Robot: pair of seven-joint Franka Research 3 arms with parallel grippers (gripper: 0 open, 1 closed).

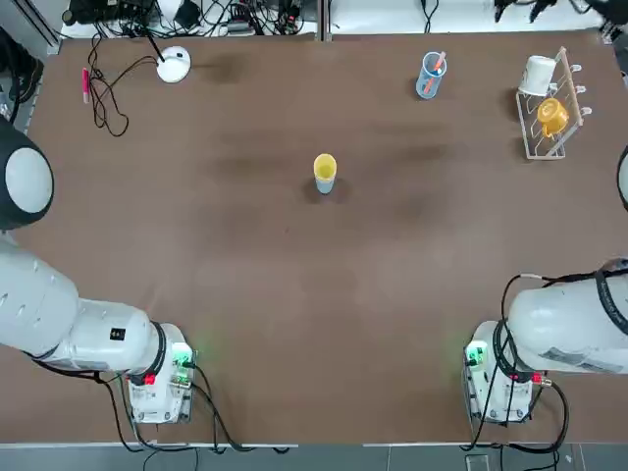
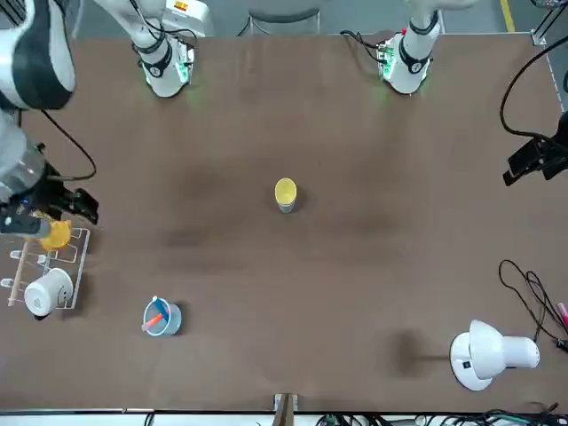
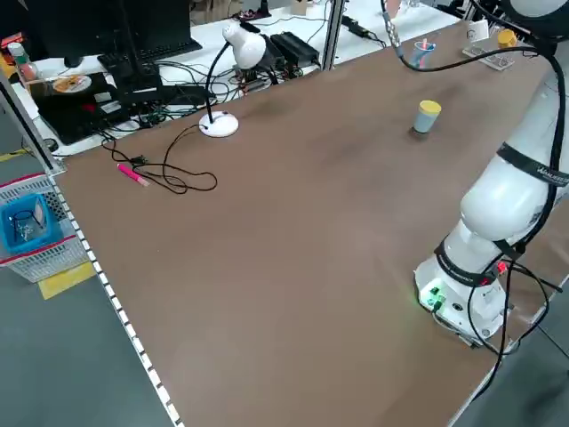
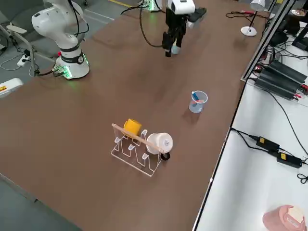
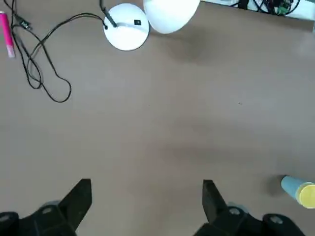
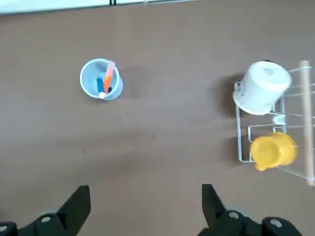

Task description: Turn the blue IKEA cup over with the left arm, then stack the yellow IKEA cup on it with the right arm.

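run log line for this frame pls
stack: yellow IKEA cup on blue cup, table centre | left gripper: open, empty, raised | right gripper: open, empty, raised near rack

The yellow IKEA cup (image 1: 325,169) sits stacked on the blue IKEA cup (image 1: 325,185), which stands upright mid-surface, well apart from the mug rack (image 1: 549,108).

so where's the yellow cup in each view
Top: yellow cup mid-table, stacked on the blue cup.
Front: centre.
Left side: upper right.
Right side: not visible, hidden by a gripper at the top.
Left wrist: right edge.
Right wrist: not in it.
Shared landmark: white desk lamp.
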